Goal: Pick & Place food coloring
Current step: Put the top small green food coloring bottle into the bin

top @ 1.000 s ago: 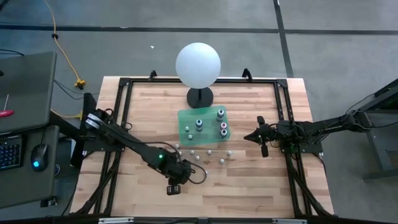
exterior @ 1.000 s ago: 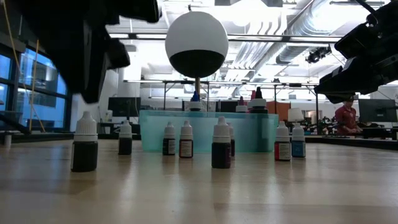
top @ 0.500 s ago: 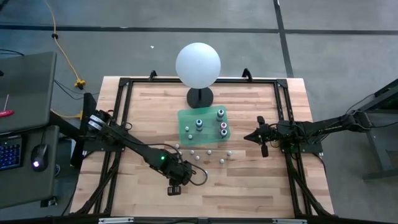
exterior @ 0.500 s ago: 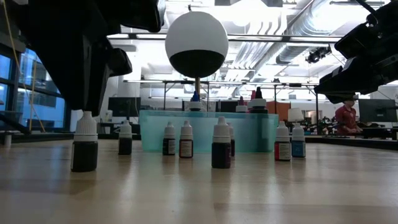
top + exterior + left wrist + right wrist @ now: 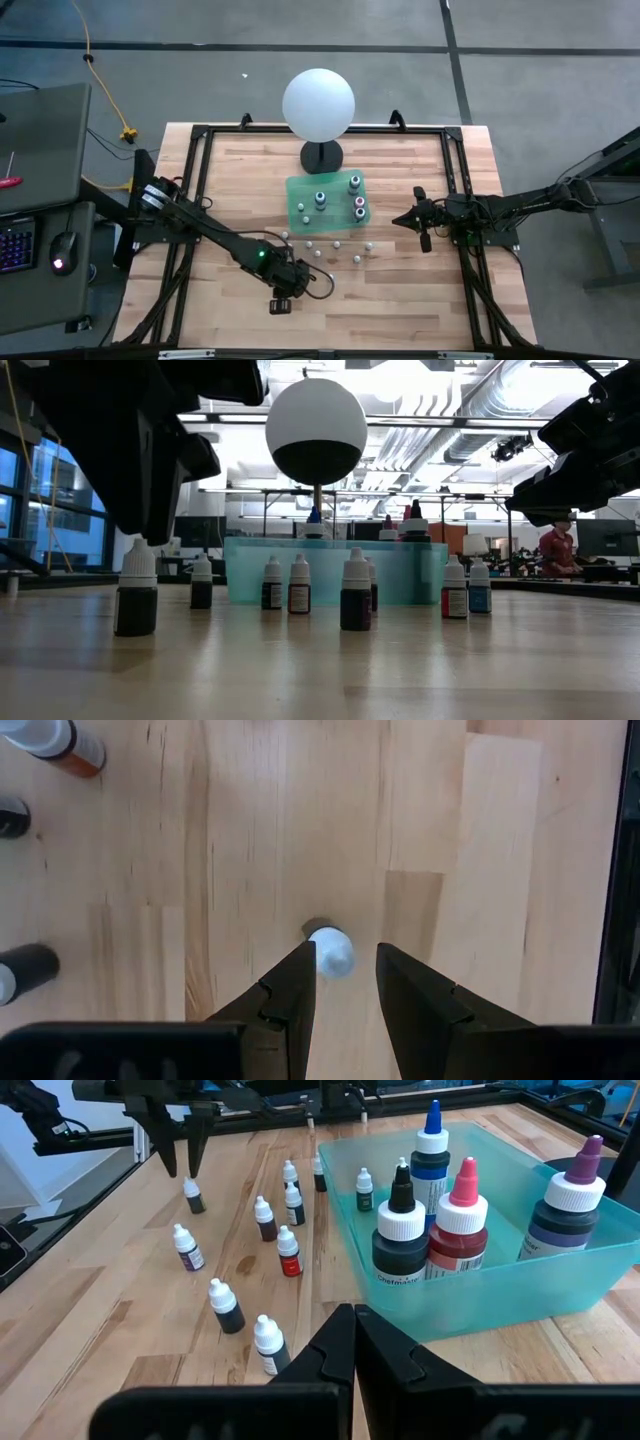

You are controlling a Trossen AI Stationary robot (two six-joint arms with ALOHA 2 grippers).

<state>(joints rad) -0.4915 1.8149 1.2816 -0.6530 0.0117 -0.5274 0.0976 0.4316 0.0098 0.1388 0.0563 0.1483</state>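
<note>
Eleven small bottles (image 5: 288, 1251); four large bottles (image 5: 401, 1230)

Centre of the counter (image 5: 400, 290), toward the far edge, the sphere on its stand (image 5: 318, 105); just nearer than it sits the tray (image 5: 296, 190), with four larger bottles (image 5: 355, 183) standing inside. On the near side of the tray, a loose scatter of small food coloring bottles (image 5: 338, 243) stands upright on the counter. The left gripper (image 5: 284, 283) hangs over the near-left end of that scatter, directly above one small bottle (image 5: 331, 952), which stands between its parted fingers (image 5: 283, 1003). Over on the right, the right gripper (image 5: 404, 220) waits beside the tray's right end, fingers together.
</note>
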